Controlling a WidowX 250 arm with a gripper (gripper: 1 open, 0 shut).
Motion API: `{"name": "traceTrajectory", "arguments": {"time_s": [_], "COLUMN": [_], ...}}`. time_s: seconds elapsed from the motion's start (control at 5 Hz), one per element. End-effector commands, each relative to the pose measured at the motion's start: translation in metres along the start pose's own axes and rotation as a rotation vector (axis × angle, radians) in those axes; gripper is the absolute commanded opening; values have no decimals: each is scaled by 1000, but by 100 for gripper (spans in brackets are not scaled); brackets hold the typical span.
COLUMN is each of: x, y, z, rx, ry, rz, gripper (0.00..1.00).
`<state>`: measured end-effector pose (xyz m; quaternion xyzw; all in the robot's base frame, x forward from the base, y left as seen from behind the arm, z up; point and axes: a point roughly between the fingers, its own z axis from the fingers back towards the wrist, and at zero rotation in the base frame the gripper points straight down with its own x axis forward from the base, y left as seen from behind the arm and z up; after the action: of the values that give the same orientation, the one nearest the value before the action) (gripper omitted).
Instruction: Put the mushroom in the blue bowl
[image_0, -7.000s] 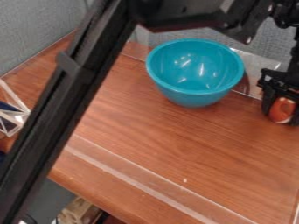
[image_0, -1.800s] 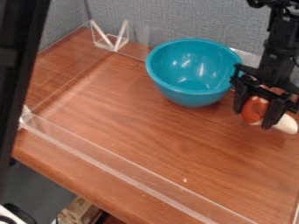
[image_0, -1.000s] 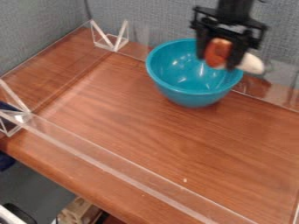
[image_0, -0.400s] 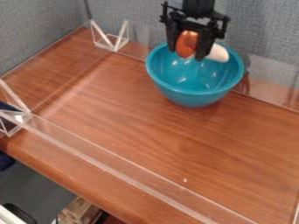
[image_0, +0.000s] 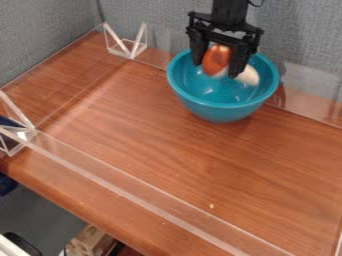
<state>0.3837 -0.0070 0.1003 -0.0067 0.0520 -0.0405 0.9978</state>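
The blue bowl (image_0: 225, 88) stands at the back right of the wooden table. My gripper (image_0: 225, 62) hangs straight down over the bowl's back half, its fingertips just below the rim. The mushroom (image_0: 215, 60) lies sideways between the fingers, reddish-brown cap to the left and cream stem to the right, inside the bowl's opening. The fingers (image_0: 197, 52) stand spread a little wider than the mushroom. I cannot tell whether they still touch it.
A clear acrylic wall (image_0: 94, 165) runs around the table (image_0: 160, 150). A clear triangular bracket (image_0: 128, 42) stands at the back left corner, and another bracket (image_0: 14, 132) at the left edge.
The gripper carried the mushroom from the bowl's right side to above the bowl and lowered it. The fingers now stand wider apart and the mushroom sits lower between them.
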Motion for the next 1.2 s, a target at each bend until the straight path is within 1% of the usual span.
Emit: {"name": "traceTrajectory", "arguments": {"time_s": [0.0,1.0], "x": [4,-20], "y": [-6,1], "z": [25,59], "rx": [5,-3], "ry": [-75,-110], "rz": [-12,43], "gripper": [100,100]}}
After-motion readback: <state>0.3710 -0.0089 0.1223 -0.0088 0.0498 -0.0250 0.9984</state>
